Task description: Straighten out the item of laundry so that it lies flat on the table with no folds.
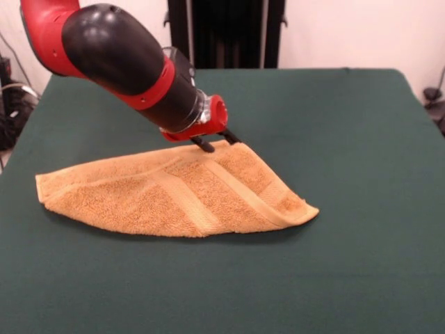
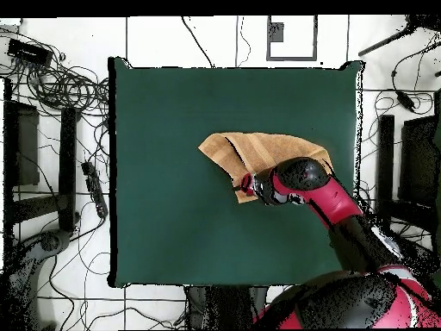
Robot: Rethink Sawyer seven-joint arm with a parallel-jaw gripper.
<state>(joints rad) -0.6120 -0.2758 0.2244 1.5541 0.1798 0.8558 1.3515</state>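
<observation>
Green felt of the bench (image 1: 361, 264) filled the foreground of the front view, bare up to the towel (image 1: 174, 195), which lay left of the bench's middle. That golden-orange cloth was not flat: it was doubled over into a rough triangle, with one blunt end at about 9 o'clock, a point at about 4 o'clock, and a raised peak at about 1 o'clock. Woven bands ran slantwise across its upper layer. At the peak the tool (image 1: 214, 142) met the fold, its two dark fingers (image 1: 203, 145) set narrowly on the cloth's top edge, seemingly pinching it. From overhead, the towel (image 2: 250, 151) sat right of centre, partly hidden by the red and black arm (image 2: 344, 211), with the tool (image 2: 247, 184) at its lower edge.
</observation>
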